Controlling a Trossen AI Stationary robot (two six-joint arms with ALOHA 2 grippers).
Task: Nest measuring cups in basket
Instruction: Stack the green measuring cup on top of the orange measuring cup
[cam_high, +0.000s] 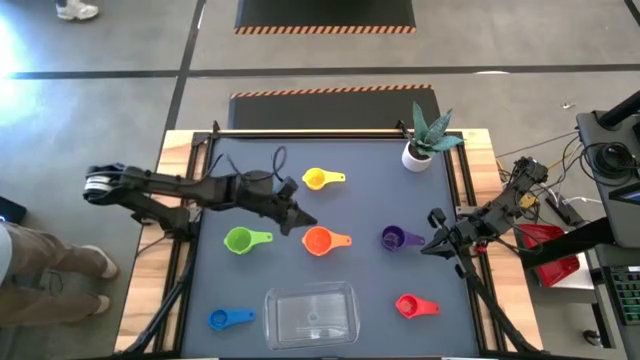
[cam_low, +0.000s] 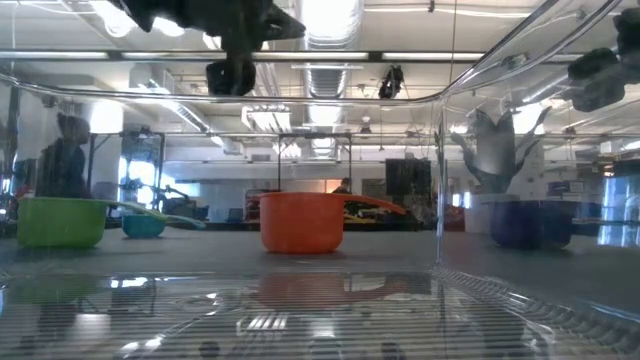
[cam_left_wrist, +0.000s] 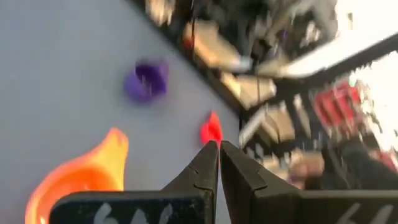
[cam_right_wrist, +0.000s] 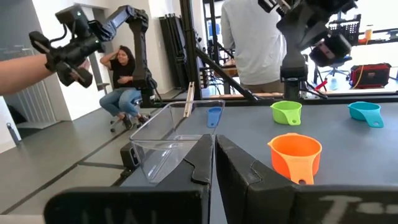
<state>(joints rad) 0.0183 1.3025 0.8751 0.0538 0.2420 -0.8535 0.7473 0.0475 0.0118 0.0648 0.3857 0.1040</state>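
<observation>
The cups sit upright on the dark mat, apart from one another: yellow (cam_high: 315, 179), green (cam_high: 240, 240), orange (cam_high: 318, 241), purple (cam_high: 395, 238), red (cam_high: 408, 305) and blue (cam_high: 220, 319). The teal cup (cam_right_wrist: 364, 112) shows only in the right wrist and low views. The clear basket (cam_high: 310, 315) rests near the table's near edge. My left gripper (cam_high: 305, 222) is shut and raised above the mat between the yellow and orange cups. My right gripper (cam_high: 428, 245) is shut, just right of the purple cup's handle (cam_high: 415, 240).
A white pot with a spiky plant (cam_high: 418, 155) stands at the mat's far right corner. Black rails frame the mat. Cables and gear lie right of the table. People (cam_right_wrist: 127, 74) are in the room beyond. Free mat lies between the cups.
</observation>
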